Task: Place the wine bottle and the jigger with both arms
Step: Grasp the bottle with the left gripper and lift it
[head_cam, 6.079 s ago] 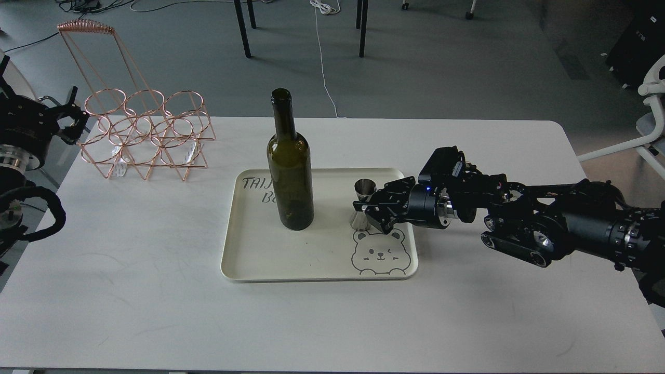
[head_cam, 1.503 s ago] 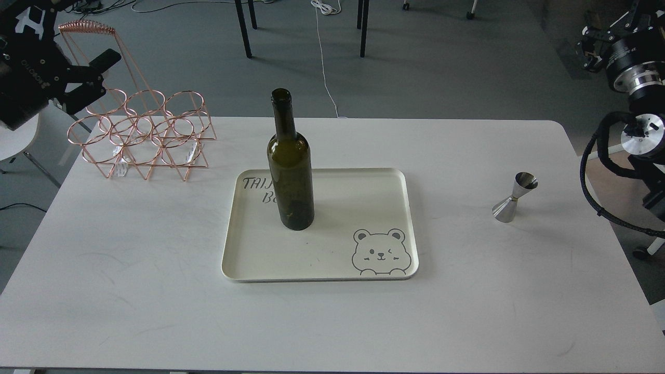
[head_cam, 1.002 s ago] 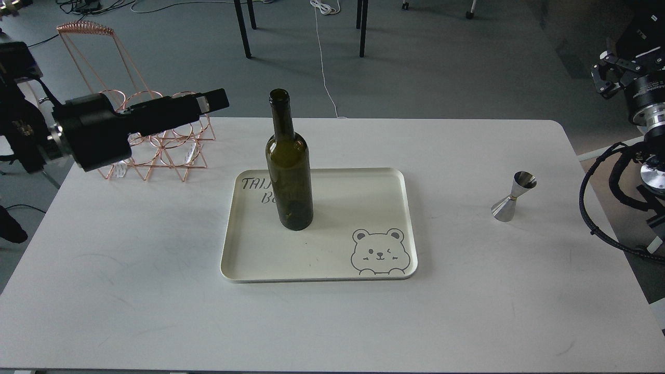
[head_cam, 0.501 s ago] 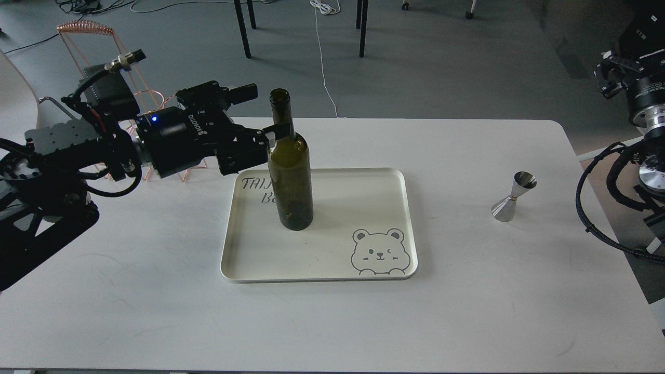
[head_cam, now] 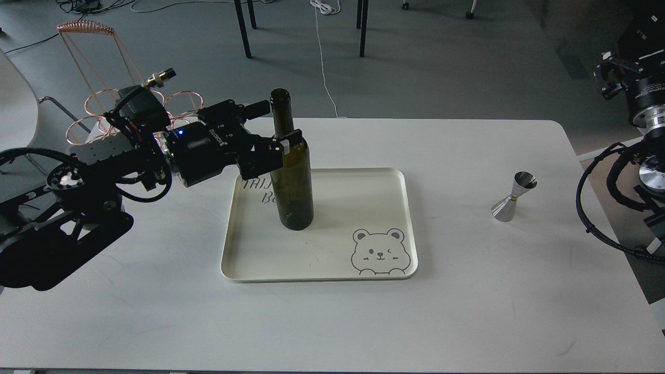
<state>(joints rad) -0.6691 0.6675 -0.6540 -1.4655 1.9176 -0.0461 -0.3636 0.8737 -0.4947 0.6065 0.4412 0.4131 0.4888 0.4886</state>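
The wine bottle [head_cam: 291, 171] stands upright at centre frame, on the left half of the cream tray [head_cam: 332, 259]. Its base rests on the tray floor, beside the printed lettering. The left end effector [head_cam: 280, 130] reaches in from the left of the frame and straddles the shoulder of the bottle, where the neck widens into the body. One finger [head_cam: 292, 139] crosses in front of the glass; the other sits higher, behind the neck. The fingers are spread on either side of the bottle, and no firm clamp on the glass is visible. The approach is horizontal, which suits a side grasp on a tall, narrow item and keeps the bottle vertical during a lift.

The jigger [head_cam: 513, 197] stands upright on the bare tabletop [head_cam: 467, 311] at the right of the frame, well apart from the tray. It appears already set down, so the bottle is judged to be the remaining item.

The right end effector [head_cam: 615, 78] is held at the upper right edge, clear of the work area. It is seen dark and end-on, so whether it is spread or closed cannot be determined.

A copper wire rack [head_cam: 93, 111] stands at the upper left, behind the left arm.
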